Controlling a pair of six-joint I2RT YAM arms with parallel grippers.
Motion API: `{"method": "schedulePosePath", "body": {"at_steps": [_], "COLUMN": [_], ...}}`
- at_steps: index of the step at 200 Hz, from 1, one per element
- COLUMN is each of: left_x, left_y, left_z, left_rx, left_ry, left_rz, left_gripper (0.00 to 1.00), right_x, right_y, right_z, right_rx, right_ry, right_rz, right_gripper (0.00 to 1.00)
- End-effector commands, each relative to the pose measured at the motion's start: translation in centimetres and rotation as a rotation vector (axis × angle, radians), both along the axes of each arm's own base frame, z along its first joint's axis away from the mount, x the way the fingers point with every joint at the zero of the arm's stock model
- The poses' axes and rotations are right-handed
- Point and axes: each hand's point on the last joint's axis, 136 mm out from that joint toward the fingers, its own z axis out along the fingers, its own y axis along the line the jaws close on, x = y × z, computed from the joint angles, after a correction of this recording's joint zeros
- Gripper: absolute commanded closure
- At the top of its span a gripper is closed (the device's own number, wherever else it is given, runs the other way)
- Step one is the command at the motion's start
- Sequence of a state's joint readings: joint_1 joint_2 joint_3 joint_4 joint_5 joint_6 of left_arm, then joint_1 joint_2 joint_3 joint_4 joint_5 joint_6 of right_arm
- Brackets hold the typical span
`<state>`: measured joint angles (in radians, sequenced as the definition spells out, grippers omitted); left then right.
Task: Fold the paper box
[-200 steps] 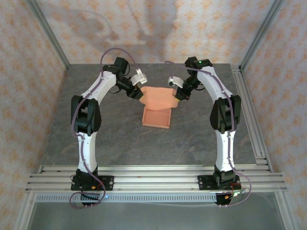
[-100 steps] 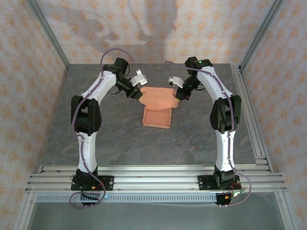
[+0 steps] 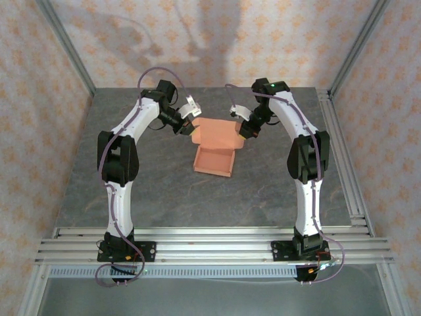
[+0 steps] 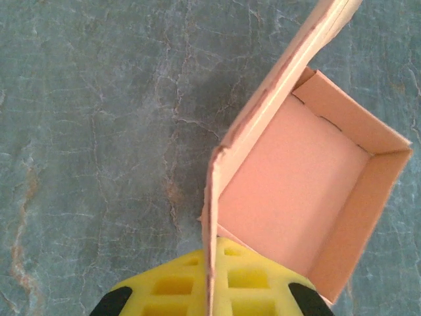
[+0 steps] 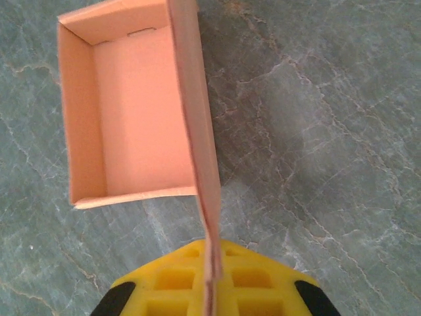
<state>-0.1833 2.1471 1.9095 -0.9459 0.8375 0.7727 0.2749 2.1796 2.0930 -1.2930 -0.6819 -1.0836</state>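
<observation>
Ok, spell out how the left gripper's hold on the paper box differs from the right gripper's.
The left gripper pinches the left side of the raised flap of the paper box; the right gripper pinches its right side. From the left wrist, the open tray lies right of the pinched card; from the right wrist, it lies left. Both are shut on thin card standing edge-on between yellow pads.
</observation>
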Motion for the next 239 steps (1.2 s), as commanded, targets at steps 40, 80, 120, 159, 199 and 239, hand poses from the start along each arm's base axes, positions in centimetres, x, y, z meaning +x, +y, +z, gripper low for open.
{"method": "schedulePosePath", "body": {"at_steps": [40,80,120,159,199,239], "left_x": [0.8,1.6,2.5,2.3,2.6,3.0], "left_y": [-1.0,-0.8,-0.7,-2.8,-4.1,-4.5], "left_z": [3.8,5.8,6.3,6.0,5.7,5.0], "left_rx": [-0.041,-0.064,-0.076,-0.106,-0.139,-0.166], "left_ry": [-0.098,-0.108,-0.087,-0.066,-0.056,-0.067], "left_rz": [0.203,0.424,0.581,0.608,0.691,0.768], "left_gripper": [1.0,1.0,1.0,1.0,1.0,1.0], "right_x": [1.6,2.8,4.1,5.1,5.9,7.1], "right_y": [0.7,0.5,1.1,1.1,2.1,3.1], "right_z": [3.2,3.7,3.9,3.7,3.8,4.7], "right_rx": [-0.035,-0.05,-0.015,-0.036,-0.017,0.144], "right_ry": [-0.137,-0.229,-0.247,-0.262,-0.296,-0.35], "right_rz": [-0.177,-0.301,-0.489,-0.68,-0.826,-0.962], "right_gripper": [1.0,1.0,1.0,1.0,1.0,1.0]}}
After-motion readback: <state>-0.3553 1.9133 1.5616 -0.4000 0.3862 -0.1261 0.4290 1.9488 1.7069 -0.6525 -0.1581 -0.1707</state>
